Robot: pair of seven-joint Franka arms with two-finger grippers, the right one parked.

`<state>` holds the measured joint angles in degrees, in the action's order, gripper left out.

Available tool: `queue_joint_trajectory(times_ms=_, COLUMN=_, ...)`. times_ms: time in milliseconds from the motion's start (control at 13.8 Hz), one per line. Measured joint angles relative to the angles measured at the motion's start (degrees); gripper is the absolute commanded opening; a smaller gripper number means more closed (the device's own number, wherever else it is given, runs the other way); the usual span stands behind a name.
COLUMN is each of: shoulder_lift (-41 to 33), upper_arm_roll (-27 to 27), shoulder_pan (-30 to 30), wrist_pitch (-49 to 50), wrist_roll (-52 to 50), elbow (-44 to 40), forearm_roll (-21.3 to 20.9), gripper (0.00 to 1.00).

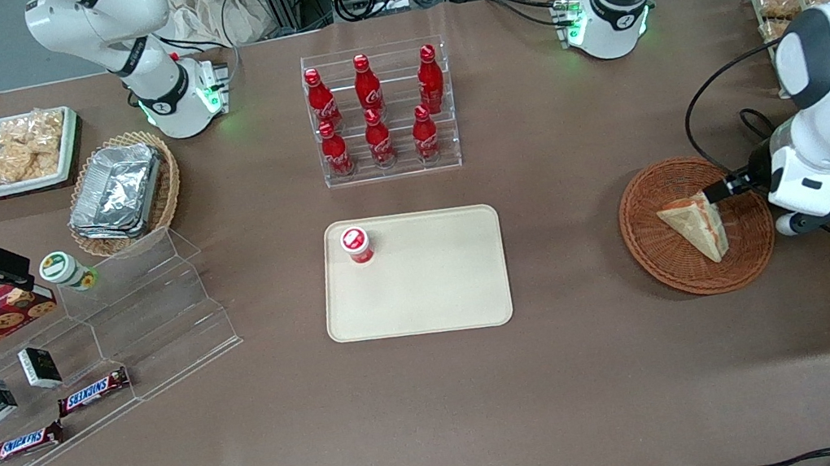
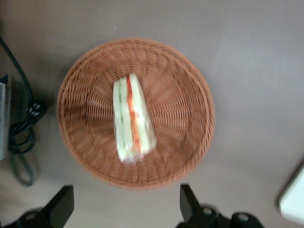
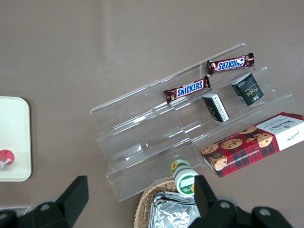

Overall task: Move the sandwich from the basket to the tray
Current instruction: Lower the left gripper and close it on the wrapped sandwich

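In the basket (image 2: 190, 85) lies a pale, red-and-green-filled sandwich (image 2: 132, 118), the spread-fingered hand (image 2: 126, 209) above it.

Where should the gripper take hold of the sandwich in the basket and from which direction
Probably from straight above, closing on the two flat bread faces of the sandwich near its middle. It stands on edge in the basket, filling stripes facing up, so the faces are exposed. The gripper hovers open above the basket rim.
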<state>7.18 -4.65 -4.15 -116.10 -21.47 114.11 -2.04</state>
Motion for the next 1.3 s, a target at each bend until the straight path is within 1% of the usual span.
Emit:
queue_joint_trajectory(times_ms=217, shoulder_lift=0.70, upper_arm_roll=1.23, shoulder_pan=-0.05, wrist_pitch=-12.79, wrist_roll=-9.47, elbow=8.64, forearm_roll=-0.79, gripper=1.00)
queue_joint_trajectory(times_ms=361, shoulder_lift=1.76, upper_arm_roll=1.25, shoulder_pan=-0.04, wrist_pitch=-16.96, wrist_roll=-13.76, elbow=11.66, forearm_roll=-0.86, gripper=1.00)
queue_joint_trajectory(times_ms=795, shoulder_lift=4.95, upper_arm_roll=2.70, shoulder_pan=-0.06, wrist_pitch=-18.98, wrist_roll=-17.93, elbow=12.26, forearm_roll=-0.92, gripper=1.00)
queue_joint_trajectory(times_ms=1084, shoulder_lift=6.83, upper_arm_roll=2.65, shoulder_pan=0.20, wrist_pitch=-19.82, wrist_roll=-19.74, elbow=12.28, forearm_roll=-0.93, gripper=1.00)
queue_joint_trajectory(times_ms=1157, shoulder_lift=7.45, upper_arm_roll=2.65, shoulder_pan=0.27, wrist_pitch=-20.00, wrist_roll=-19.80, elbow=12.29, forearm_roll=-0.94, gripper=0.77)
queue_joint_trajectory(times_ms=1301, shoulder_lift=8.57, upper_arm_roll=2.62, shoulder_pan=0.37, wrist_pitch=-20.73, wrist_roll=-19.85, elbow=12.29, forearm_roll=-0.96, gripper=0.01)
